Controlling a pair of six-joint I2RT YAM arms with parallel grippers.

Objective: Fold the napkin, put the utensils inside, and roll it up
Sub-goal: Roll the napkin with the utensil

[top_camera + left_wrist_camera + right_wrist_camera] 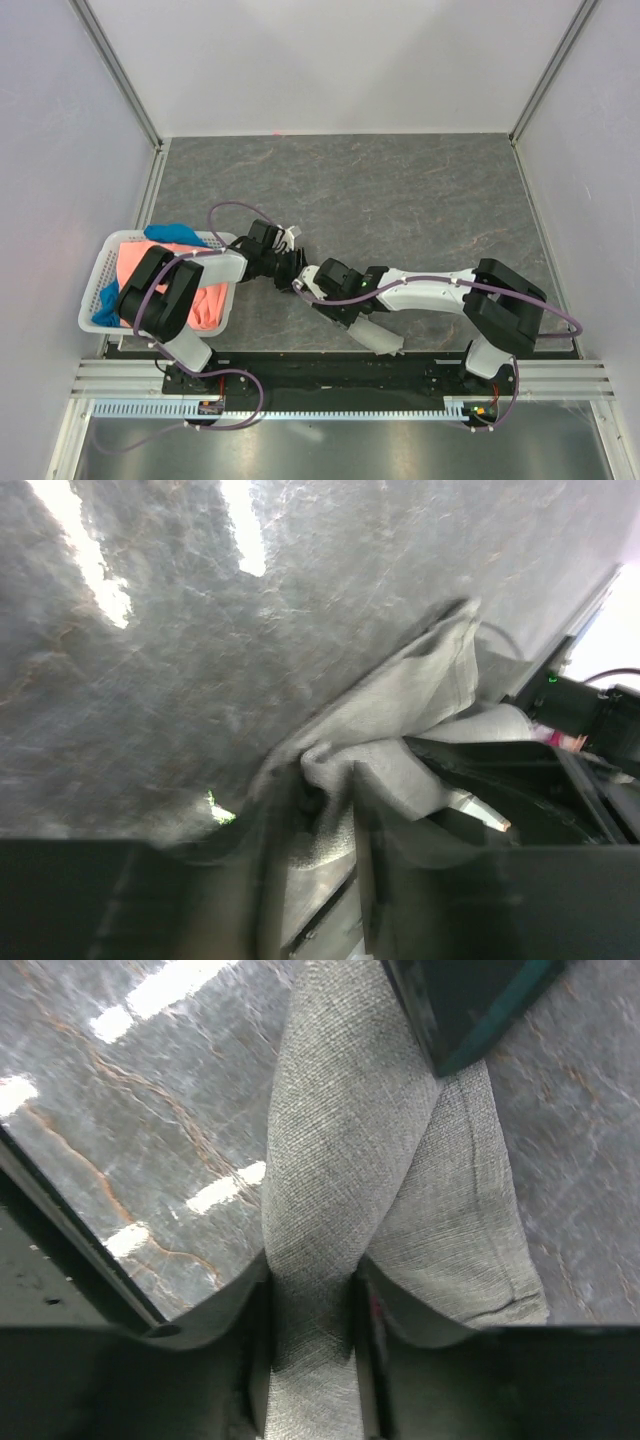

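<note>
Rolling up, by the look of it: napkin (340,1160) already drawn into a long, narrow, twisted band, lying just right of the white basket (95,290). Right gripper (310,1310), the farther from the basket, pinched on the band, cloth filling the gap between its fingers. Left gripper (330,810), the nearer to the basket, partly spread with a bunched fold sitting in the gap; too blurred to tell whether gripping or loose. Utensils not made out anywhere; possibly wrapped inside, possibly not. Coral cloth (205,305) and blue cloth (172,233) heaped in the basket, clear of both arms. Next, as judged: steady one end, turn the other to tighten the roll evenly; go gently, lest the band untwist or drag toward the basket.
</note>
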